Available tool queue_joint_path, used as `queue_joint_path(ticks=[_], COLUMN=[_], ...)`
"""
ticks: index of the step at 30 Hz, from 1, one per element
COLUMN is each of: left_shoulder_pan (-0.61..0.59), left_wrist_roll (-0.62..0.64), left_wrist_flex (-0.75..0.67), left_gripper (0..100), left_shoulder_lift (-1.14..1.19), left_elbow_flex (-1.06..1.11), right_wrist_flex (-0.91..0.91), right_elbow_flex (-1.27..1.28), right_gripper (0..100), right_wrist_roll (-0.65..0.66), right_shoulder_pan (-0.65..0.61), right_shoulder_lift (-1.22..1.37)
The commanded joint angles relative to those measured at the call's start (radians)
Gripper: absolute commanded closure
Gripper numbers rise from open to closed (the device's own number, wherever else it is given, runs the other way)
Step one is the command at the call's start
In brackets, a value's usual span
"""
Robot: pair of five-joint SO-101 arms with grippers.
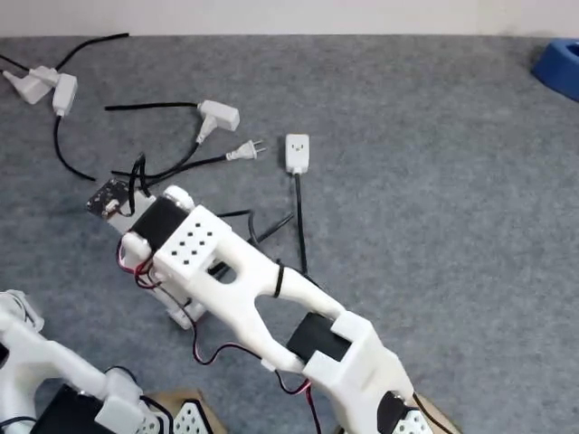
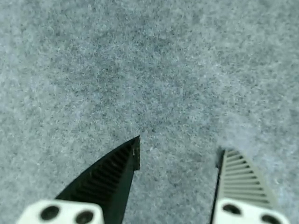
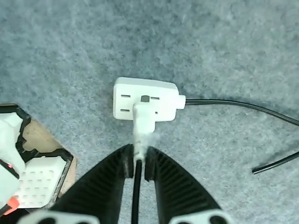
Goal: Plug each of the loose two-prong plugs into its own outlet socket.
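Right wrist cam: the plug (image 3: 144, 119) is nose-first against the face of the white outlet block (image 3: 154, 95), can't tell how deep. The right gripper (image 3: 138, 156) is pinched tight on its tail end. The high view adds a loose plug (image 1: 244, 152) lying just beside a single socket (image 1: 297, 154), not touching. The left gripper (image 2: 180, 144) is spread wide over bare grey carpet (image 2: 140, 70), with lots of open room around it.

Grey felt-like surface (image 1: 434, 181) throughout; pale wall strip (image 1: 271, 16) along far edge (blue object (image 1: 559, 65) at corner)
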Motion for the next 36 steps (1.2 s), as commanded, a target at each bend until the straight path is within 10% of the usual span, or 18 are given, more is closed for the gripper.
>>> queue_joint_path(ticks=[1,36], left_shoulder_pan=[-0.005,-0.010], left_wrist_roll=[-0.006,-0.006], left_wrist_flex=[-0.015,-0.014], left_gripper=[72,72], left_shoulder_lift=[-0.010,-0.012], left_elbow_flex=[-0.010,-0.007], right_wrist_flex=[0.021,-0.070], right_elbow_flex=[-0.002,0.059], right_gripper=[99.1,99.1], right_wrist_roll=[-0.011,0.002], right_shoulder_pan=[-0.002,0.041], right_shoulder_lift=[-0.015,0.206])
